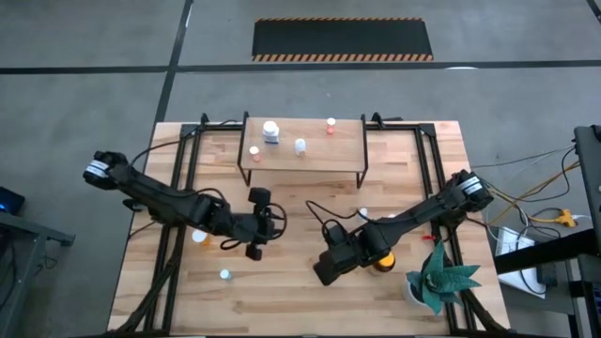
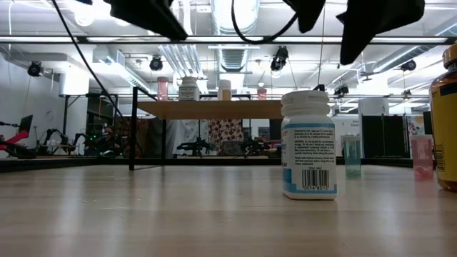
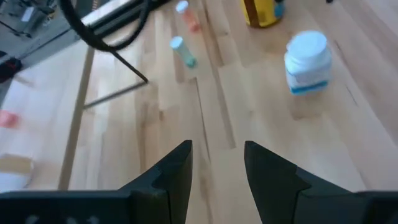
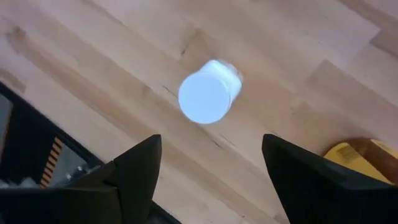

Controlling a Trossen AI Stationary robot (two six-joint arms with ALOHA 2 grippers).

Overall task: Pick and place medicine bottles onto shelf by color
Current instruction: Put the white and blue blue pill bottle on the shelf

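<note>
White-capped bottle (image 4: 209,93) under your open right hand (image 4: 211,171)

Your right hand hovers empty above it, toward the surface's front edge, amber bottle (image 4: 367,152) beside. Your left hand (image 3: 217,168) hangs part-open, holding nothing, before the shelf (image 1: 302,150).

Both arms are showing dark, nearly black jointed links. Near each base a segment is wearing a white band, and thin black cables are looping alongside the left arm (image 1: 160,195) and the right arm (image 1: 423,218). The left gripper (image 3: 217,177) and right gripper (image 4: 211,168) are showing matte black, wedge-shaped fingers with angular faces.
</note>
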